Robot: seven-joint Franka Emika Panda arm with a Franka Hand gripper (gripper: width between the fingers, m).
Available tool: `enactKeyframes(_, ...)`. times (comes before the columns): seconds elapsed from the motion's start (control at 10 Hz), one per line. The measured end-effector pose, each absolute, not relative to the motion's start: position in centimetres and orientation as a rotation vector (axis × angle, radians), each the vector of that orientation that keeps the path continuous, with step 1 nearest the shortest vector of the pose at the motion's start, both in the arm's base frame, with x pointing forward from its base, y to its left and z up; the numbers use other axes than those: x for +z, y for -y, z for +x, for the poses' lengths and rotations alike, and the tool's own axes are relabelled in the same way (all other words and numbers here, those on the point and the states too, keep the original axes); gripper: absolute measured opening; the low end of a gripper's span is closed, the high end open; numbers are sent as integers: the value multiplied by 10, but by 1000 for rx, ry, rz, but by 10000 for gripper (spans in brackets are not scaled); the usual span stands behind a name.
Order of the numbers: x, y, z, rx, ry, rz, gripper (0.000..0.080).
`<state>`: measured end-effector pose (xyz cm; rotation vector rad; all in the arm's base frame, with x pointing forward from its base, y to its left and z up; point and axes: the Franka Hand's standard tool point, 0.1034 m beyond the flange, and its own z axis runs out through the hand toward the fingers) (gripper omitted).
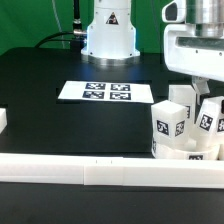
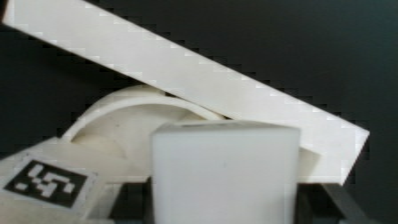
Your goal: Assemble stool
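A: How far along are we getting with the stool, as far as we are seeing it?

B: We are judging it well underway but not finished. At the exterior view's right, near the border rail, two legs are standing up close together, tags facing us, and a third leg is sitting under the arm. They are looking like they are rising from the seat, though the rail is covering the seat's lower edge there

A: And what are we holding?

B: In the wrist view the gripper is pinching a white blocky leg, the dark fingers pressing on either side of it. Just beyond it we are seeing the round seat with a curved socket, and a long white bar, the border rail, crossing above it

A: So what are we counting as left?

B: We are guessing the held leg is being seated or turned into its socket; whether the other two are fully home we cannot tell

A: What are we missing?

B: The seat is partly hidden in the exterior view, the arm is cut off at the frame edge, and the wrist picture is blurring the joint. The marker board is lying farther back, toward the robot base, well apart from the work
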<state>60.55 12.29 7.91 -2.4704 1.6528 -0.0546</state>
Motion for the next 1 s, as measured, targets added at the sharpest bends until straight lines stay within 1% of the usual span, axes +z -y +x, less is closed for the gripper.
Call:
enactKeyframes(0.3,80,-124,606,-18,-1885,-2270,338)
enactKeyframes(0.7,80,-115,611,7,-2266,-1687,338)
enactKeyframes(1.0,80,-120,611,27,-2406,-1403,338)
